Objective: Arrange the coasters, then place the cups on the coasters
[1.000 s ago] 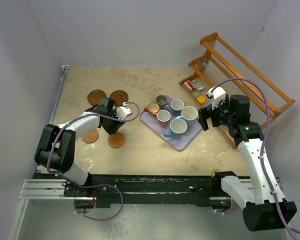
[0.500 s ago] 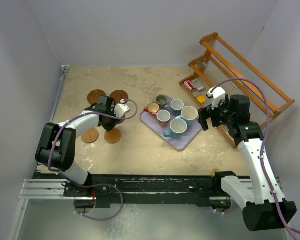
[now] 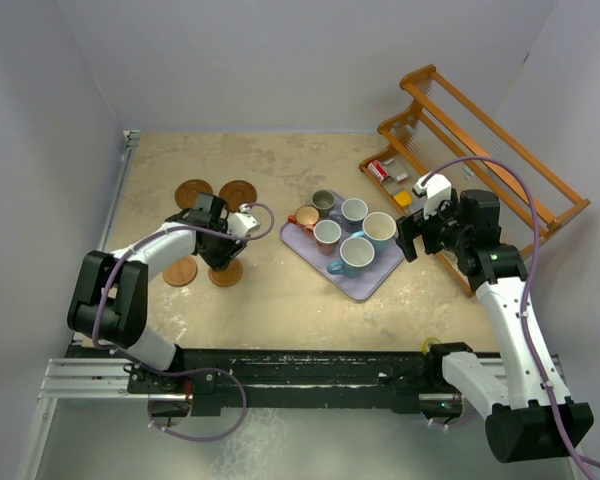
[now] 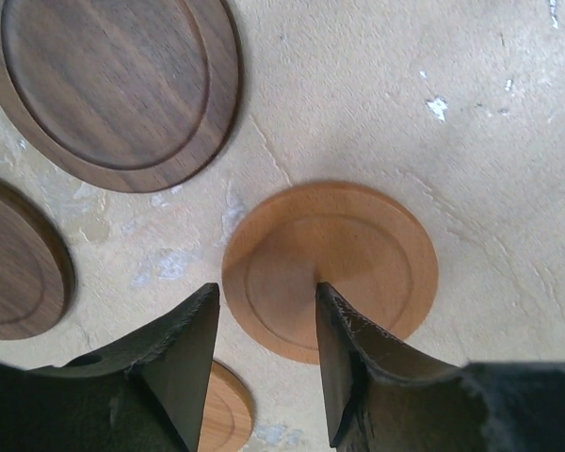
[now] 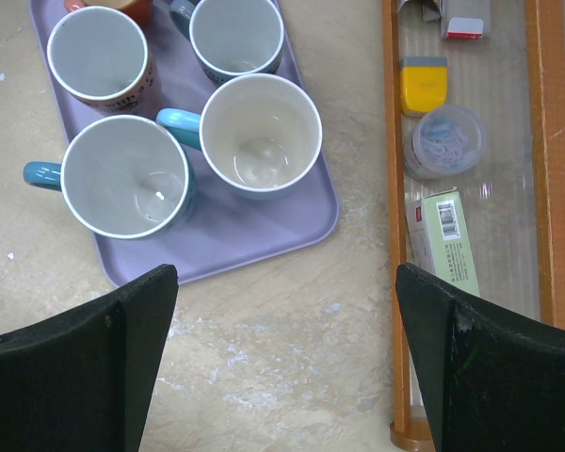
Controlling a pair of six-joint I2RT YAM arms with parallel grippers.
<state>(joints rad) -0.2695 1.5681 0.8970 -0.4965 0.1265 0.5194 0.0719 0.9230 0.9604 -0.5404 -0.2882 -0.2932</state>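
- I count six cups [image 3: 355, 254], all upright on the lavender tray [image 3: 368, 283].
- By colour, that is two light blue cups [image 5: 264, 132] on the tray's near-right part, one grey-blue cup [image 3: 354, 211], one pinkish-red cup [image 3: 327, 235], one small orange cup [image 3: 306, 215] and one small grey-olive cup [image 3: 323, 200] at the tray's far-left corner.
- I can see four coasters [image 3: 193, 193], all flat on the bench [image 3: 280, 160], well left of the tray.
- Two dark brown coasters [image 3: 238, 192] lie side by side towards the back. Two orange-brown coasters [image 3: 180, 271] lie nearer my side.
- My left hand [image 4: 264, 292] sits low over the orange-brown coaster nearer the tray [image 4: 358, 254]. Its fingers stand a little apart, and the disc lies flat on the bench beneath the gap, with nothing clamped.
- My right hand [image 5: 282, 282] hangs just right of the tray, above bare bench. Its fingers are spread wide and hold nothing.
- One wooden rack [image 3: 500, 150] stands right of the tray. Beside its rail, the wrist view shows one yellow piece [image 5: 424, 83], one clear tub [image 5: 447, 141] and two small boxes [image 5: 443, 235].
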